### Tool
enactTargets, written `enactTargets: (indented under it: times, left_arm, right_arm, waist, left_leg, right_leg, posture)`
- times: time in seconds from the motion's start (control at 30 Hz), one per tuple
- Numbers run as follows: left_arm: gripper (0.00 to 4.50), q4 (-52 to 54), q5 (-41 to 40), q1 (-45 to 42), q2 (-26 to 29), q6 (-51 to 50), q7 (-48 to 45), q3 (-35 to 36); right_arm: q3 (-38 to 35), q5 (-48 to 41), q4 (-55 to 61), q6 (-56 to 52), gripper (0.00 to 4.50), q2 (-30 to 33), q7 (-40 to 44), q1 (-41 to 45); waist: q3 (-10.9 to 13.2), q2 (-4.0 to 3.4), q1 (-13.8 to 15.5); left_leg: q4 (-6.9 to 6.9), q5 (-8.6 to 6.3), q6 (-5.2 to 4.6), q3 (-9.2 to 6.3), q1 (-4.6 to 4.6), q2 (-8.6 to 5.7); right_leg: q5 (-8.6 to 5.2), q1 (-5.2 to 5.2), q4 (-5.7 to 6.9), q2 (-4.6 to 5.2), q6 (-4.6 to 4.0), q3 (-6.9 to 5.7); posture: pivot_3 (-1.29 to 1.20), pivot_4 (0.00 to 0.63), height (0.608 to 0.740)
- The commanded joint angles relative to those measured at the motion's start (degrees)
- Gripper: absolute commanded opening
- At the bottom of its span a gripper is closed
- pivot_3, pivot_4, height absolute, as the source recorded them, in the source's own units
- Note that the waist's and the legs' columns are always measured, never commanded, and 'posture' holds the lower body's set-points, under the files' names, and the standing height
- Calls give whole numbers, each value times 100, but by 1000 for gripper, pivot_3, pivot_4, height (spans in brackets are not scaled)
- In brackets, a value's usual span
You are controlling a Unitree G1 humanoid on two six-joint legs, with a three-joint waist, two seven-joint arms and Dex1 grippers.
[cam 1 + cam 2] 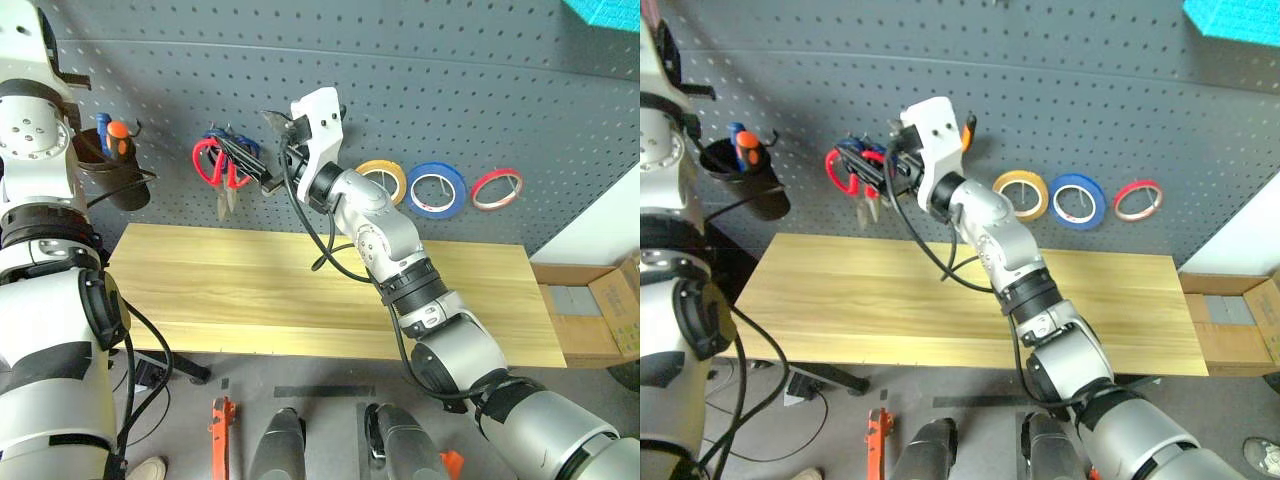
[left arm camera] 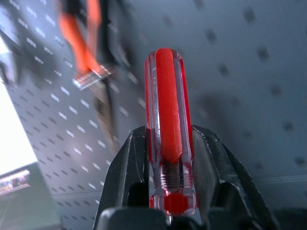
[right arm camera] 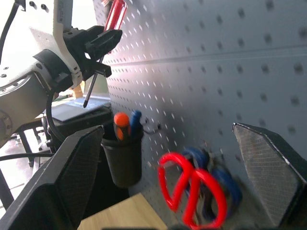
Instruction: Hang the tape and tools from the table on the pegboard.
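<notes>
Left wrist view: left gripper [image 2: 169, 191] clamps the screwdriver [image 2: 167, 120], unhung; tape [image 1: 383, 181] and scissors [image 1: 212, 163] hang; right gripper [image 3: 172, 182] gapes.

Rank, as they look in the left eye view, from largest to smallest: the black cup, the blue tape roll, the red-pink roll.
1. black cup
2. blue tape roll
3. red-pink roll, thinner and a little smaller than the blue one.

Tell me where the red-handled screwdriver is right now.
The red-handled screwdriver sits clamped in the left gripper, raised against the pegboard above the black cup that hangs there.
</notes>
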State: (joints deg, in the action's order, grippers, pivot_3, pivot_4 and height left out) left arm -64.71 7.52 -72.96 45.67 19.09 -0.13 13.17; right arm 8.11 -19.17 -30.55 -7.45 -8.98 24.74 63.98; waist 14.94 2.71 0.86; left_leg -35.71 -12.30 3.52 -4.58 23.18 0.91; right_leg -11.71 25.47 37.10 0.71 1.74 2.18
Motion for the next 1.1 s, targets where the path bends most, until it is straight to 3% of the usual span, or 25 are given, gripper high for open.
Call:
enactTargets:
  times: [0.03, 0.13, 0.4, 0.8, 1.1]
  left_arm:
    - [868, -86, -54, -162, 147, 283, 42, -22]
    - [868, -79, -76, -97, 101, 330, 22, -62]
    - [868, 323, -349, 549, -151, 298, -4, 20]
    - [868, 3993, -874, 2878, -512, -1544, 335, 706]
    - [3936, 4921, -890, 3238, -542, -2296, 401, 919]
  right_arm:
    - [63, -22, 443, -188, 4500, -371, 37, -179]
    - [81, -28, 726, -418, 4500, -273, -1, -369]
    - [256, 34, 1553, -1001, 4500, -92, -159, -1041]
    - [250, 245, 1657, -1006, 4500, 72, -70, -1130]
    - [253, 302, 1624, -1018, 4500, 88, 30, -1145]
  waist:
    - [100, 5, -32]
    - [237, 14, -22]
    - [377, -13, 2]
    - [378, -15, -115]
    - [377, -14, -90]
  left_leg:
    - [-5, 0, 0, -3, 12, 0]
    - [-31, 0, 0, -13, 82, -3]
    - [-39, 1, 1, -16, 83, -18]
    - [-28, -4, -3, 5, 79, -23]
    - [-27, -16, -6, 13, 79, -23]
  right_leg:
    - [8, 12, 8, 0, -12, -2]
    - [10, 79, 60, 4, -15, -10]
    - [-1, 85, 71, 21, -7, -11]
    - [-5, 83, 63, 37, 1, 2]
    - [-8, 80, 27, 41, 6, -2]
  posture:
    - [122, 334, 740]
    - [127, 360, 740]
    - [111, 371, 740]
    - [147, 326, 740]
    - [159, 314, 740]
